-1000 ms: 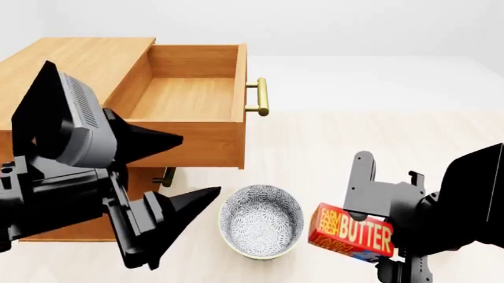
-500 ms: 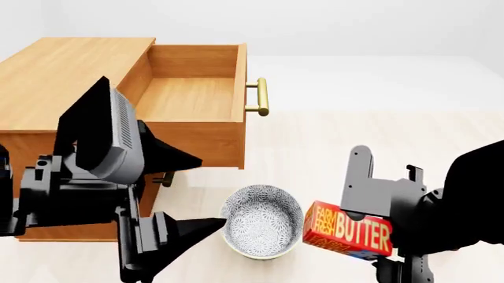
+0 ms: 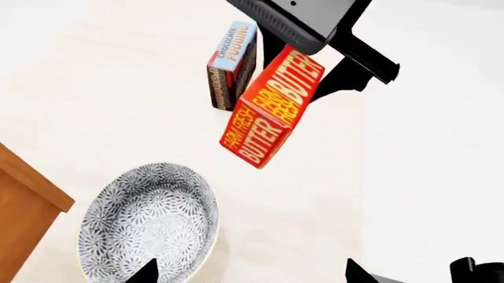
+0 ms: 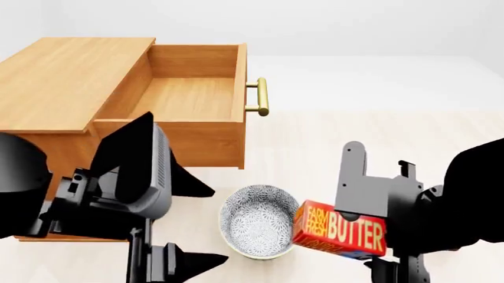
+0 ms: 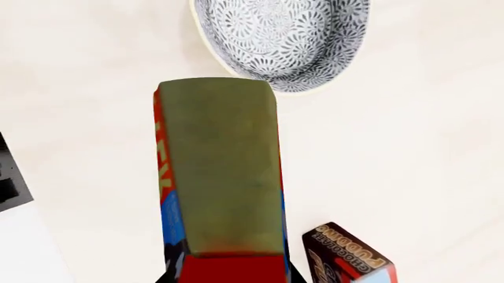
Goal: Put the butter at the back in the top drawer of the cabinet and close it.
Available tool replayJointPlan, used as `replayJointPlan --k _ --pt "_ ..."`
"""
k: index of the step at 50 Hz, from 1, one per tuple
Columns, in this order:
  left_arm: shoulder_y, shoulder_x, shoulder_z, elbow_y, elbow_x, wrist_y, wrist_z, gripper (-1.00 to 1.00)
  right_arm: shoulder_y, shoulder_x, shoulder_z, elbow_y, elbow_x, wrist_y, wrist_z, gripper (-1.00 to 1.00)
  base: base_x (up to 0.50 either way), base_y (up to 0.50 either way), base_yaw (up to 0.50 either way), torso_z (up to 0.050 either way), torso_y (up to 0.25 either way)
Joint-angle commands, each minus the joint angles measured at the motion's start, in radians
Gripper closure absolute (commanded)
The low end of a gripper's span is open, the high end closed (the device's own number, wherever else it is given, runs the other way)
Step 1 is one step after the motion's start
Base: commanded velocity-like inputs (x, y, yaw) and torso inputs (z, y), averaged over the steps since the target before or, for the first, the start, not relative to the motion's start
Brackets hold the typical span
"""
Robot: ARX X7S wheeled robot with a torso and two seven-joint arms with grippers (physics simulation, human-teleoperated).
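Two end effectors show. The right end effector (image 4: pixel 358 236) is clamped on the butter (image 4: pixel 339 230), carrying it clear of the floor (image 4: pixel 315 147) just right of the bowl (image 4: pixel 260 221), presumably for a lift toward the drawer (image 4: pixel 185 97), which stands pulled out and bare at far left on the cabinet (image 4: pixel 63 76). The left end effector (image 4: pixel 193 221) hangs spread wide and holds nothing, near the cabinet front. A pudding box (image 3: pixel 232 65) stands on the floor beyond the butter.

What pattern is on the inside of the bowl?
The bowl has a fine grey speckled pattern on white; the left wrist view shows it best.
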Motion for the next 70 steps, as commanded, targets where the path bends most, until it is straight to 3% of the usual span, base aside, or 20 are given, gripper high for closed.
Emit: replayJointPlan --k 1,29,70 --pt "-0.002 0.021 0.033 -0.008 0.067 0.002 0.056 -1.0 0.037 0.0 0.029 -0.022 0.005 -0.022 -0.018 1.0 0.0 0.0 0.0 0.0 0.0" --pt "0.001 0.045 0.044 0.021 0.053 0.024 0.051 -1.0 0.057 -0.05 0.061 -0.037 0.063 -0.042 -0.001 1.0 0.0 0.0 0.0 0.001 0.001" --pt "-0.003 0.143 0.097 0.028 0.069 0.037 0.028 -1.0 0.016 -0.117 0.046 -0.031 0.058 -0.084 0.023 1.0 0.0 0.0 0.0 0.0 0.001"
